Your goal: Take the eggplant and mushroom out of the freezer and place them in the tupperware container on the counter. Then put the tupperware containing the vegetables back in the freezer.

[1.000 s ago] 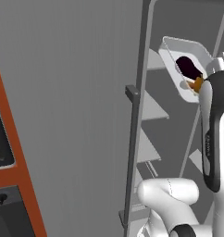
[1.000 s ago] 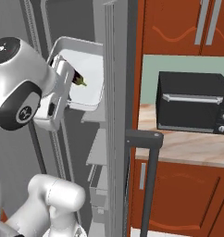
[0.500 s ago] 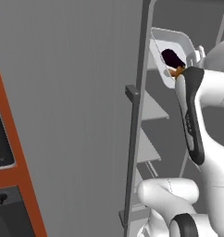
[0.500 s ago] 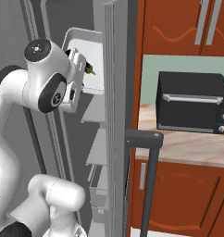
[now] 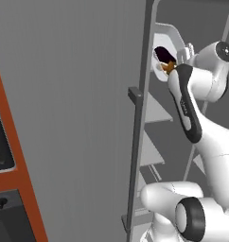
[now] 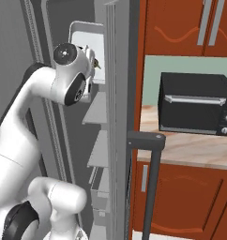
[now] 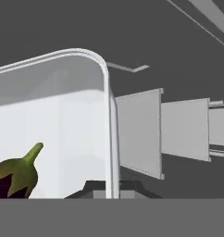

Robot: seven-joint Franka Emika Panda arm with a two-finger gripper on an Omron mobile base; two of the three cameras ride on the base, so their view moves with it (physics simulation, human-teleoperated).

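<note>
My gripper (image 5: 183, 51) is shut on the rim of the tupperware container (image 5: 160, 34), which is about level at the top of the open freezer (image 5: 156, 111). The dark purple eggplant (image 5: 163, 55) and the brown-capped mushroom (image 5: 169, 69) lie in it. In the right base view the container (image 6: 85, 35) shows behind my hand, with the gripper (image 6: 93, 58) at its edge. In the hand view the white rim (image 7: 106, 92) runs up between my fingertips (image 7: 93, 187), and the eggplant (image 7: 12, 178) with its green cap lies at the lower left.
Light grey freezer shelves (image 6: 97, 117) step down below the container. The freezer door (image 6: 118, 117) with its dark bar handle (image 6: 150, 180) stands open between me and the counter (image 6: 190, 149), where a black toaster oven (image 6: 195, 110) sits. An orange-cased microwave (image 5: 5, 146) is at the left.
The arm has swung the container with both vegetables up and deeper into the freezer's top section. The grip stays shut.
</note>
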